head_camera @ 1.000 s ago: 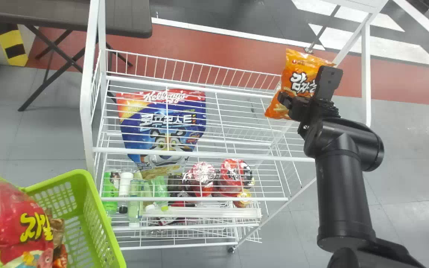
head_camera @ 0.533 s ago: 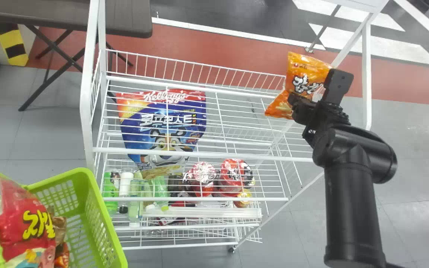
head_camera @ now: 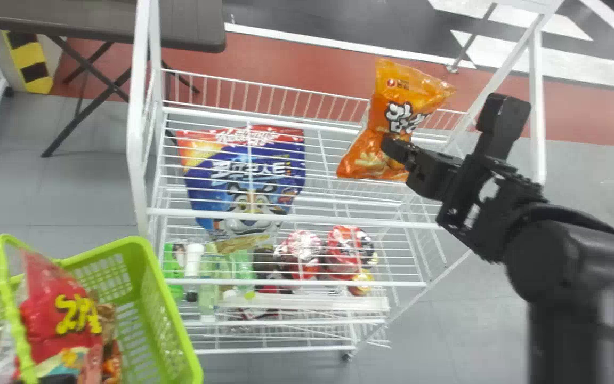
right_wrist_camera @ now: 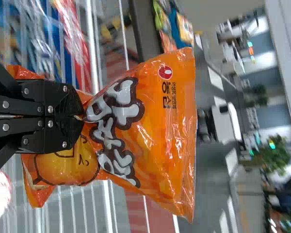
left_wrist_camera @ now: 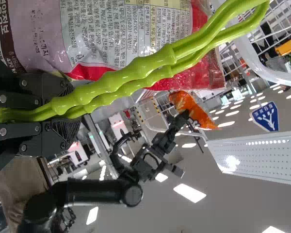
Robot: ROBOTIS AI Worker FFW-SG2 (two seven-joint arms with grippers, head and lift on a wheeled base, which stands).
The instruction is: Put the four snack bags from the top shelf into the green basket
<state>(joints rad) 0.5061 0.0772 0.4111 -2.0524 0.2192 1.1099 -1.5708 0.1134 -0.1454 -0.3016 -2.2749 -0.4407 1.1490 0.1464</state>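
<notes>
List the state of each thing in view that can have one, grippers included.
Black right gripper: shut on the orange bag.
Orange plastic snack bag: unopened, pinched across its lower part, held up.
Black left gripper: shut on the handles.
Green plastic basket handles: raised, together.
Green plastic basket: partly filled.
Red plastic snack bag: in the basket.
White wire rack: partly stocked.

shop-like hall with wire shelves (head_camera: 137, 106)
</notes>
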